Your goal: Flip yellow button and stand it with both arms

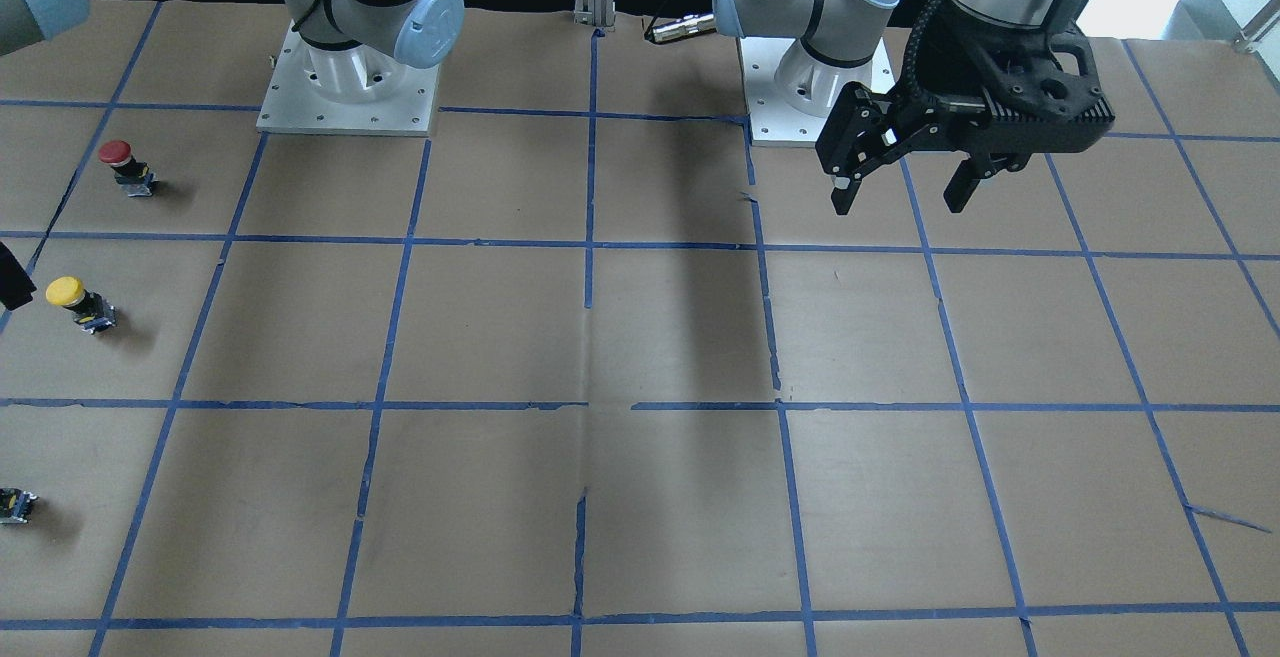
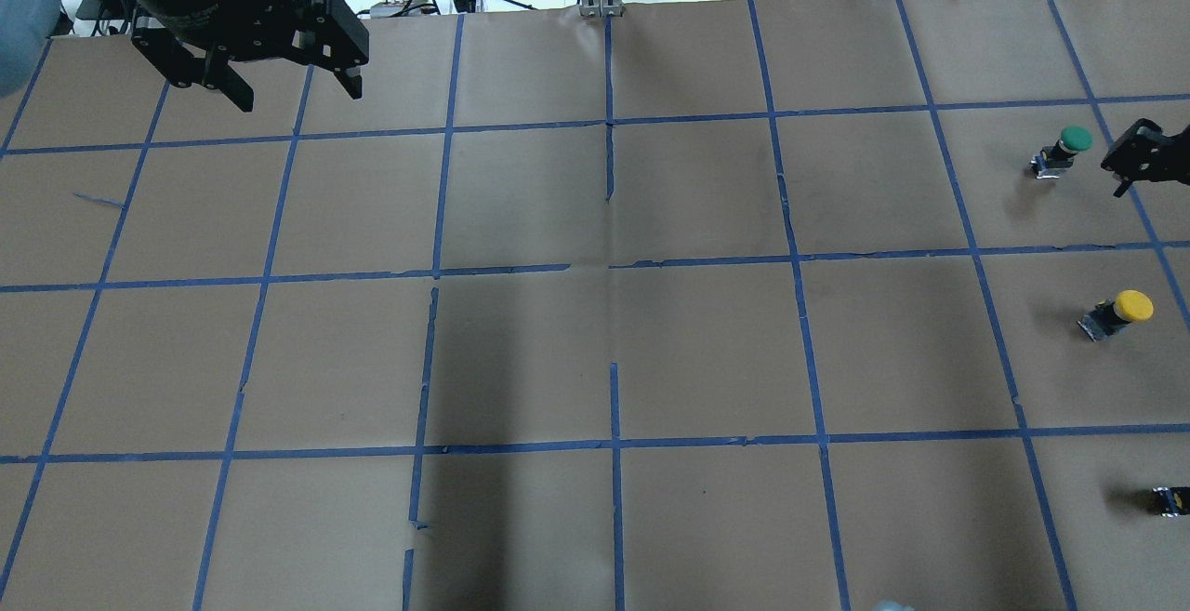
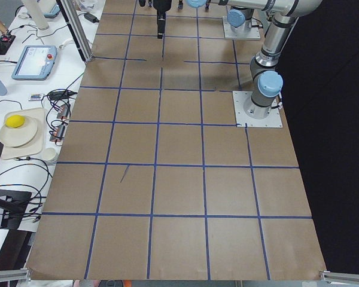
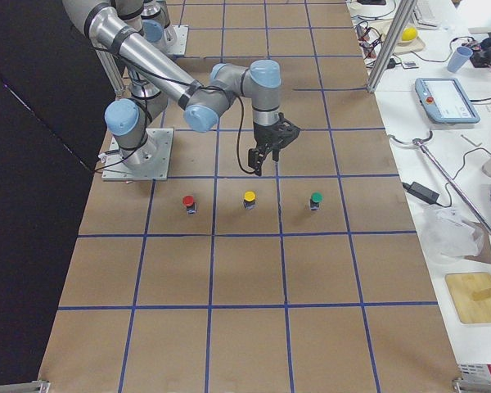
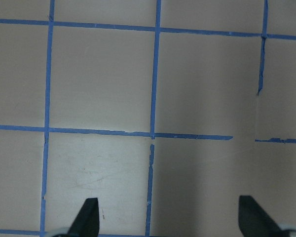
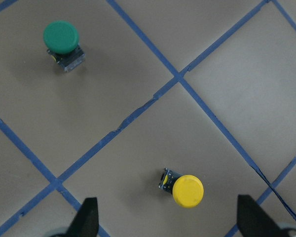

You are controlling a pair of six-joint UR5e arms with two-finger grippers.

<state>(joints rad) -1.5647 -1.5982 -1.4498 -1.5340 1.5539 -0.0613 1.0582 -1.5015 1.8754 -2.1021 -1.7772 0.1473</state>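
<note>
The yellow button [image 6: 185, 190] stands cap up on the paper-covered table [image 2: 595, 360], near its right end. It also shows in the overhead view [image 2: 1120, 312], the front view [image 1: 78, 302] and the right side view [image 4: 250, 199]. My right gripper [image 6: 170, 219] is open and empty. It hovers above the button, which shows between its fingertips [image 6: 89, 217], with no contact. It is cut by the frame edge in the overhead view [image 2: 1139, 160]. My left gripper [image 1: 900, 192] is open and empty, high over the table's left part [image 2: 288, 90], far from the button.
A red button [image 1: 125, 165] and a green button [image 2: 1064, 148] stand on either side of the yellow one, a grid square away each [image 4: 188, 202] [image 4: 315, 199]. Blue tape lines grid the table. The arm bases [image 1: 350, 87] stand at the robot's edge.
</note>
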